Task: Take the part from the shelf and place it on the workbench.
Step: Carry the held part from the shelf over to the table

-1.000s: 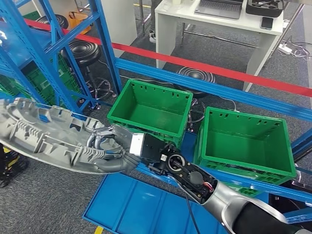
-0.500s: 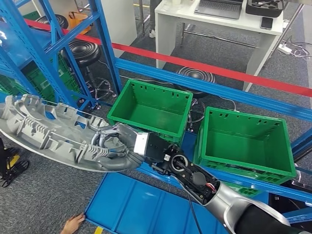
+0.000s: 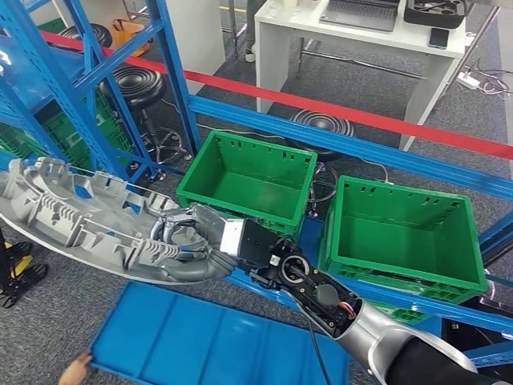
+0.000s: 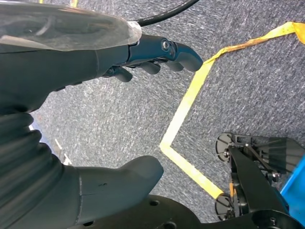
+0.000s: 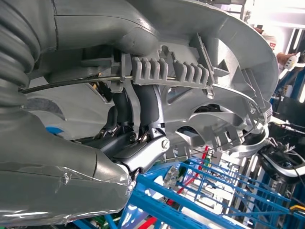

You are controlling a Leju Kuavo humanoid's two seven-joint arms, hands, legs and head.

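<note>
right hand (image 3: pixel 193 241) gripped the long grey ribbed part (image 3: pixel 85 220), fingers hooked through its ribbing, holding it in the air beside the blue shelf (image 3: pixel 339 132), over grey carpet. left hand (image 4: pixel 118 114) hung empty, fingers apart. pickup looked done; carry and placement on the workbench remained.

One big grey part (image 3: pixel 90 228). Several green bins: one (image 3: pixel 248 183), another (image 3: pixel 404 234), more at left. One flat blue panel (image 3: pixel 199 341) on floor. Three black stools: one (image 3: pixel 138 85), another (image 3: pixel 319 125), third (image 3: pixel 87 34). One white tabletop (image 3: pixel 363 36). One laptop (image 3: pixel 361 12).
</note>
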